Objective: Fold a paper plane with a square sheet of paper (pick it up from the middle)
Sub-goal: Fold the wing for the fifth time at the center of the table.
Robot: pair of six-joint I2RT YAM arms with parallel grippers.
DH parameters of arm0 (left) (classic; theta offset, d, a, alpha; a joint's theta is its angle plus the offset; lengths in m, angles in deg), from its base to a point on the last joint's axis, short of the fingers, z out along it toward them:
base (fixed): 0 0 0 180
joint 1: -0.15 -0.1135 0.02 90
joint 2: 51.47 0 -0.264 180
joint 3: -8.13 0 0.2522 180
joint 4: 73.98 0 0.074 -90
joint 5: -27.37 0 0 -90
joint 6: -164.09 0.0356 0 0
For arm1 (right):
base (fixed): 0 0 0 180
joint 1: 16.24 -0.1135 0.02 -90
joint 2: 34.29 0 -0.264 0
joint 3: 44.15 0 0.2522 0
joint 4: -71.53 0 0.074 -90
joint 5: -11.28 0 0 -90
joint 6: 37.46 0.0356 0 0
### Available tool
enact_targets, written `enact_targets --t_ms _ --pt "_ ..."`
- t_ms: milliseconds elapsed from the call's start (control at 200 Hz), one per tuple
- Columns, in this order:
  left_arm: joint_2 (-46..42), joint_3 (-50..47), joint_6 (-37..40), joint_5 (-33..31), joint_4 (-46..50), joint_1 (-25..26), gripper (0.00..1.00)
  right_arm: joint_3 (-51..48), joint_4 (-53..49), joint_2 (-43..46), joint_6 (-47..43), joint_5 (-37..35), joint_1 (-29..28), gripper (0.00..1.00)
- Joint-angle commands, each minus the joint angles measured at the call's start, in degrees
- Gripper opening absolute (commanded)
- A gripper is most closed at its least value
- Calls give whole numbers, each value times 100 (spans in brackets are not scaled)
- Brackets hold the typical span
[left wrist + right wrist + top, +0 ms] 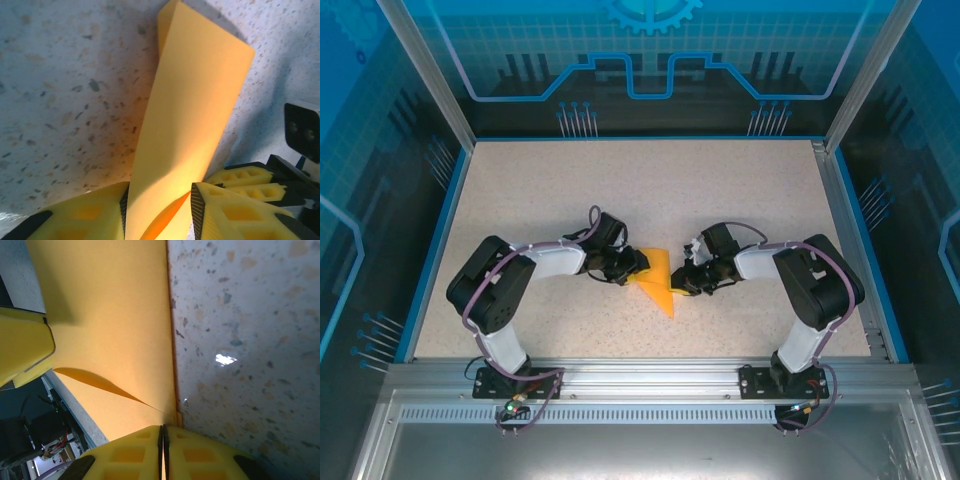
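The square sheet of paper [658,283] lies folded into an orange angular shape at the middle of the table, between both grippers. In the left wrist view the paper [190,100] rises as a bowed, doubled strip between the fingers of my left gripper [158,200]. The jaws stand apart, each pad touching a side of the strip. My right gripper [163,432] is shut on the near edge of the paper [110,315], a thin orange line showing between its pads. From above, the left gripper [636,268] and right gripper [680,284] face each other across the sheet.
The speckled table [720,190] has a blue rim and clear walls around it. A metal rail [650,385] carries both arm bases at the near edge. The right gripper's yellow fingers [245,182] sit close beside my left fingers. A left finger [20,345] shows at the paper's far side.
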Motion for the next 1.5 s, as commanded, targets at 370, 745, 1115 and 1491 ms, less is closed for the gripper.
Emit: enact_targets --t_ms 370,745,1115,1491 --pt "400 311 127 594 -415 -263 43 -14 -564 -651 -295 -970 -9 12" --pt "484 396 175 952 -582 -414 33 67 -603 -676 -321 -988 -7 13" --pt "591 421 304 1414 -763 -448 44 251 -806 -691 -416 -1086 -6 13" --pt "599 570 548 1538 -368 -517 22 340 -834 -669 -444 -1075 -1 13"
